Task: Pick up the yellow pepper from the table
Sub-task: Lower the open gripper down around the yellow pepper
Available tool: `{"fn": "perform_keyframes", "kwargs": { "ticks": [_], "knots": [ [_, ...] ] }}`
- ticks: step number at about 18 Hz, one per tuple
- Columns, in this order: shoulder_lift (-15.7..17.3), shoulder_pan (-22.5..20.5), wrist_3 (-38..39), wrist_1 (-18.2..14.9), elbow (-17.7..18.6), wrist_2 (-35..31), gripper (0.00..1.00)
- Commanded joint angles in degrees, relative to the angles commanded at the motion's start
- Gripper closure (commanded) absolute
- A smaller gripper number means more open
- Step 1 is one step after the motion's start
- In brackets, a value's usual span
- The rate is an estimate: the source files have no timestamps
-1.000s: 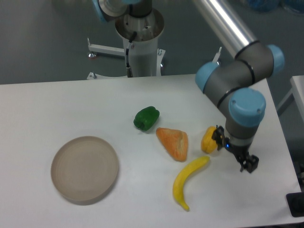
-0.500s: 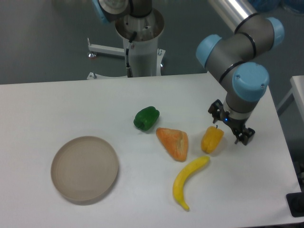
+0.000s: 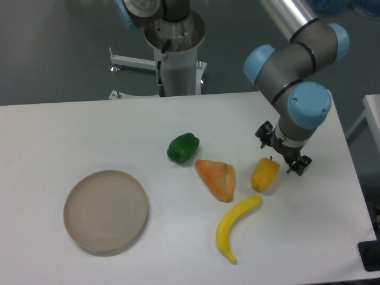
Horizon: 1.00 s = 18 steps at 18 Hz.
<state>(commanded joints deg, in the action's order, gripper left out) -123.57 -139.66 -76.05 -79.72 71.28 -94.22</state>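
The gripper [image 3: 281,149] hangs over the white worktop [image 3: 71,127] with its jaws spread and nothing between them. The yellow pepper [image 3: 265,174] lies on the worktop just below it, beside an orange wedge [image 3: 217,178] and above a banana [image 3: 234,225].

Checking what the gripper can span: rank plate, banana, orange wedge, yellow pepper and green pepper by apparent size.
1. plate
2. banana
3. orange wedge
4. yellow pepper and green pepper: look alike, unranked.

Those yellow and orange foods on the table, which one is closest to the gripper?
The yellow pepper, small and stubby, sits just under the gripper. The banana and the orange wedge lie farther off.
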Motion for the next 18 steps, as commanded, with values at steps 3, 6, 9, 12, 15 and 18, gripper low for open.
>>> {"fn": "perform_keyframes", "kwargs": {
  "ticks": [3, 6, 9, 12, 15, 18],
  "knots": [
    [0.1, -0.2, 3.0, 0.2, 0.9, 0.7, 0.0],
    [0.1, 0.0, 6.0, 0.4, 2.0, 0.9, 0.0],
    [0.2, 0.2, 7.5, 1.4, 3.4, 0.8, 0.0],
    [0.5, 0.2, 7.5, 5.0, 6.0, 0.9, 0.0],
    [0.7, 0.2, 7.6, 5.5, 6.9, 0.8, 0.0],
    [0.6, 0.3, 7.5, 5.6, 6.9, 0.9, 0.0]
  ]
}}
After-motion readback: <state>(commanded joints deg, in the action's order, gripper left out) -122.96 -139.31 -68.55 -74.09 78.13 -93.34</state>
